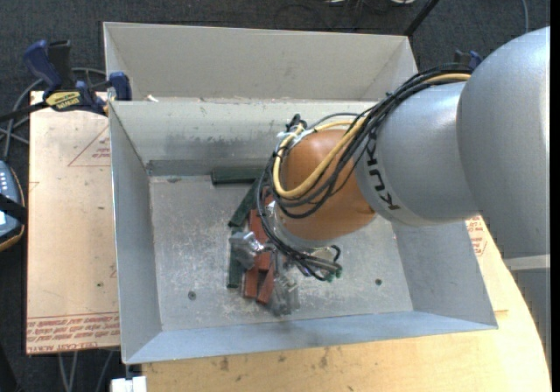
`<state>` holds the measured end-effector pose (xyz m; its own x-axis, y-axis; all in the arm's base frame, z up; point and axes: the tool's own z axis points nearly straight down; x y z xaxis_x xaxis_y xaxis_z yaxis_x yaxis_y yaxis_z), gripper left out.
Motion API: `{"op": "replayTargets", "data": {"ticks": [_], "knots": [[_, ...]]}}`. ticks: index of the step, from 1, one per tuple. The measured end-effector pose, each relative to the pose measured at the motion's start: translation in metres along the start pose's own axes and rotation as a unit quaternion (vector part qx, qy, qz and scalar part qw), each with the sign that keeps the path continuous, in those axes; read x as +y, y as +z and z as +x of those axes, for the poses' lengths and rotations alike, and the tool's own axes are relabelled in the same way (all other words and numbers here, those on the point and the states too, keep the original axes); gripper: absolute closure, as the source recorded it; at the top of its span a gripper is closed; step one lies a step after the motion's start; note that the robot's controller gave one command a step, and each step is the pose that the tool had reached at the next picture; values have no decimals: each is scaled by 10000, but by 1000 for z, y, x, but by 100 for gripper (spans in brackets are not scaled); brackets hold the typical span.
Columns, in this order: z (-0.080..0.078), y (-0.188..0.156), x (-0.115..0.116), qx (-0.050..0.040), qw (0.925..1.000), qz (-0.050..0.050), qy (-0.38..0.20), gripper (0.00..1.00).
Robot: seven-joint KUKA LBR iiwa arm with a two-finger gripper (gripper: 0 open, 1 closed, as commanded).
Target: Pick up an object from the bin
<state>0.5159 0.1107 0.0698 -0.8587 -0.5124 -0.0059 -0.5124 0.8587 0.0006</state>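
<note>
My gripper (268, 268) is down near the bin floor, left of the middle and towards the front wall, under the arm's orange dome. A small red-brown block (257, 285) lies right at the gripper's lower end, partly hidden by its metal parts. A dark, narrow piece (234, 274) stands against the gripper's left side. Another dark piece (242, 209) leans just behind it, half covered by the dome.
A long dark green bar (236, 177) lies along the foot of the bin's back wall. The arm and its cables cover the right half of the bin. Bare floor shows at the left and the front right.
</note>
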Motion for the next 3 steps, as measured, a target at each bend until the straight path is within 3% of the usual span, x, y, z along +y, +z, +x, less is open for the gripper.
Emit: {"op": "replayTargets", "data": {"ticks": [1, 2, 3], "knots": [[-7, -31, 4, 7, 9947, 1, -1032, 0], [-23, -30, 6, 10, 9742, -6, -2258, 0], [-43, 0, -1, 9, 9498, -13, -3128, 0]]}}
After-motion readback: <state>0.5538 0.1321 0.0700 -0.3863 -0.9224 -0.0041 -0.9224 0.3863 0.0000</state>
